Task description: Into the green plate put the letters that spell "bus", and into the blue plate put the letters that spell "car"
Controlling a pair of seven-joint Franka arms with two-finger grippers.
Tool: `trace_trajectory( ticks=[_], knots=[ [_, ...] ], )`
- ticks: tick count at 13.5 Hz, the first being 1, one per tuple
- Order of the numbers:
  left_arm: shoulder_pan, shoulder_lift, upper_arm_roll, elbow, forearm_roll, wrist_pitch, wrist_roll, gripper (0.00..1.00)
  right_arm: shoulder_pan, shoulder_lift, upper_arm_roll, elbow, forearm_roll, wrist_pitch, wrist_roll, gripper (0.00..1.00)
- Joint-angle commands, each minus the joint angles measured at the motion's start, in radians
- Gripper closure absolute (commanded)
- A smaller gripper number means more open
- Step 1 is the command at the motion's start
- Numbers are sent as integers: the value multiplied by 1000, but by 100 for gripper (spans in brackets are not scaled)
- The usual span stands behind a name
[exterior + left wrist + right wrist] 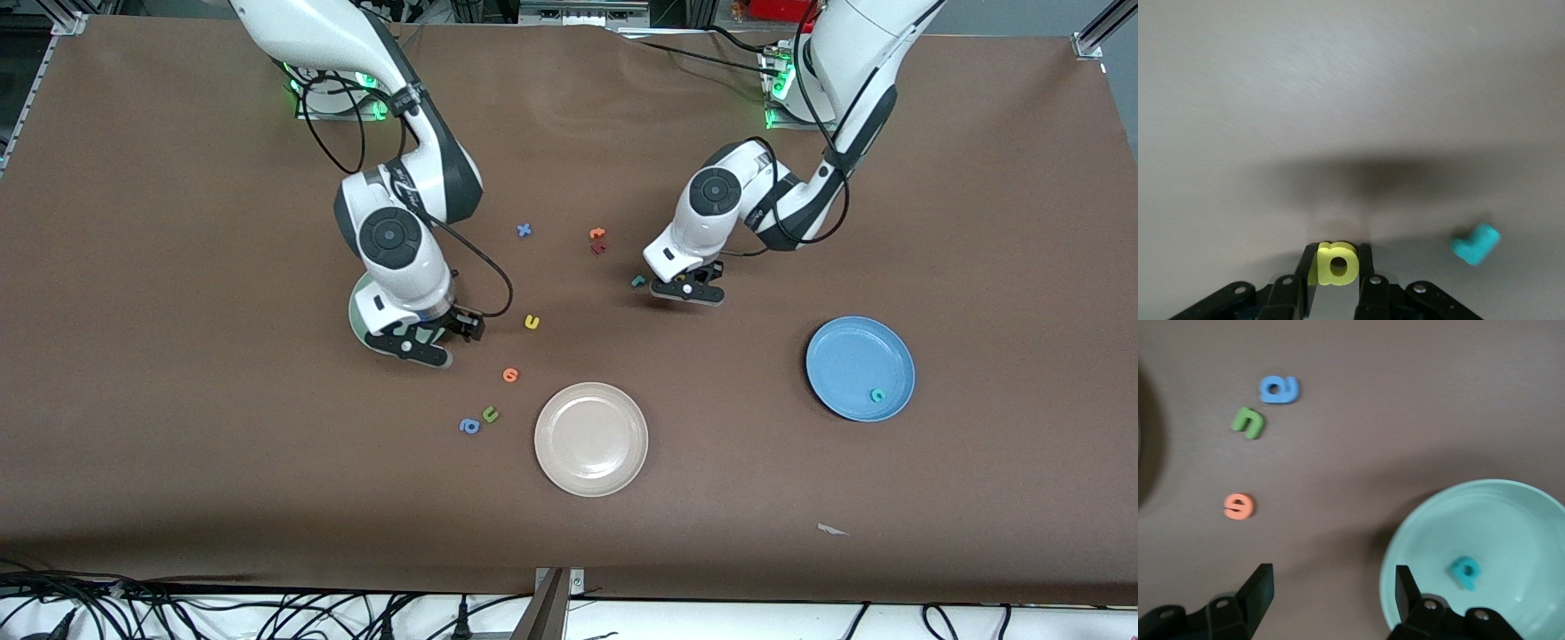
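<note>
My left gripper (685, 289) is shut on the yellow "a" (1336, 264), low over the table near its middle. The teal "r" (637, 282) (1476, 243) lies just beside it. The teal "c" (877, 395) lies in the blue plate (845, 351) toward the left arm's end. My right gripper (444, 342) (1335, 587) hangs open and empty at the rim of the green plate (356, 311) (1511, 520), which the arm mostly hides in the front view. The teal "b" (1465, 572) lies in that plate. The yellow "u" (532, 322) lies on the table near the right gripper.
An orange letter (510, 374) (1239, 506), a green "u" (490, 414) (1247, 422) and a blue "a" (468, 426) (1279, 389) lie beside the cream plate (591, 438). A blue "x" (524, 229) and two reddish letters (597, 240) lie nearer the arms' bases.
</note>
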Motion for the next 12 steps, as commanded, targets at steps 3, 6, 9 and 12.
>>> trace_trajectory(
  ticks=[3, 6, 9, 12],
  knots=[
    [91, 7, -2, 220, 32, -292, 145, 79, 5, 153, 53, 168, 17, 8, 87, 36],
    [213, 13, 0, 299, 41, -399, 339, 79, 13, 182, 92, 168, 18, 101, 227, 39],
    [315, 39, 18, 378, 39, -444, 470, 79, 65, 198, 96, 155, 14, 112, 281, 39],
    [414, 83, 18, 406, 20, -444, 447, 79, 89, 213, 96, 136, 9, 114, 316, 39]
  ],
)
